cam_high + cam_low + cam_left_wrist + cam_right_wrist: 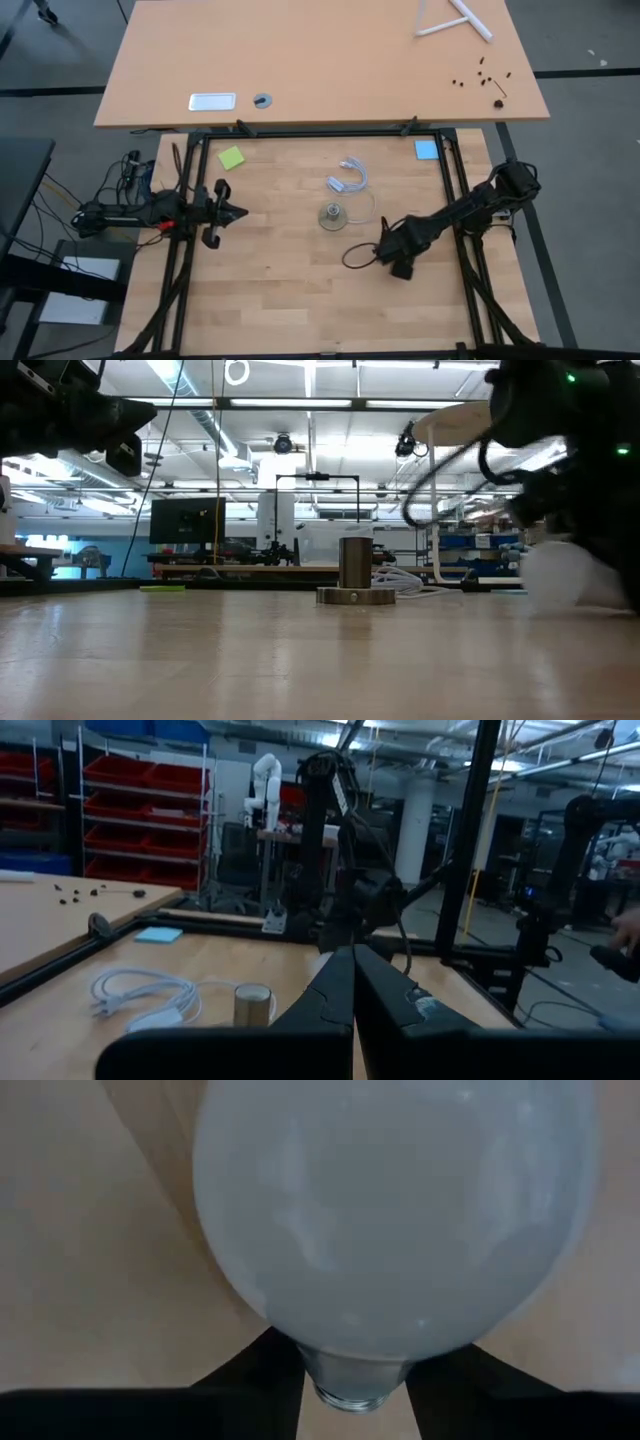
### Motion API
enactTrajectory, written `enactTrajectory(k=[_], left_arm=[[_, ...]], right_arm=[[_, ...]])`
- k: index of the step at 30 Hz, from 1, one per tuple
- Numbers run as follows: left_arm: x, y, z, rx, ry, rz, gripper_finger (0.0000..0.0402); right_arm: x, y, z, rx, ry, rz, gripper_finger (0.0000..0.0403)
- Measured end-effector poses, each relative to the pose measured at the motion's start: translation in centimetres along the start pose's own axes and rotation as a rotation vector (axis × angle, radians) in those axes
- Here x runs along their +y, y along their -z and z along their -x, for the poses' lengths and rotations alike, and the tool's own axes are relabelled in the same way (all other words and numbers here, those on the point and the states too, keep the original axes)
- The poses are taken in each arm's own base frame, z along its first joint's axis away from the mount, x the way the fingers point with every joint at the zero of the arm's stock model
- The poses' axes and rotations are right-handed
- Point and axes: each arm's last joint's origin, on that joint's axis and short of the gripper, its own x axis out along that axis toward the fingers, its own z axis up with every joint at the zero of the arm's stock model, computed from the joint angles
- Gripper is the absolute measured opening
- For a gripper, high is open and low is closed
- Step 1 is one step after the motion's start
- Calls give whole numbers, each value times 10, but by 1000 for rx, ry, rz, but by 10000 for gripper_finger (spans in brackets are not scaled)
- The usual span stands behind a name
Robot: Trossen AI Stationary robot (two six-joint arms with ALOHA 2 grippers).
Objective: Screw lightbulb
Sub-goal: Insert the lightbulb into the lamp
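From above, the wooden worktop carries a socket, the left gripper waiting aside with jaws together, the right gripper low nearby; its wrist view reveals the lightbulb filling the frame, narrow end between the parted jaws.

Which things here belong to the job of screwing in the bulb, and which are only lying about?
Job: lightbulb between the right gripper fingers; socket with white cord.
Lying about: green note, blue note. Left gripper waits aside.
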Motion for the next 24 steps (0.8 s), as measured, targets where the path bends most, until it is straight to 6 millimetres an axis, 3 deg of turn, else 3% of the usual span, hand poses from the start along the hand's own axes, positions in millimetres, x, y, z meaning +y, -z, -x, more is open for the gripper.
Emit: enactTrajectory(k=[8,16,19,24], left_arm=[[-1,-6,0,-67,2,-1,6],[0,-8,-7,-83,-14,-44,26],[0,-9,-12,-72,-45,-77,42],[2,-15,-22,-89,-112,-101,50]], right_arm=[[17,-39,40,-314,-33,43,155],[13,-87,87,-703,33,38,155],[5,-103,91,-837,26,11,155],[-19,-121,77,-962,27,-74,155]])
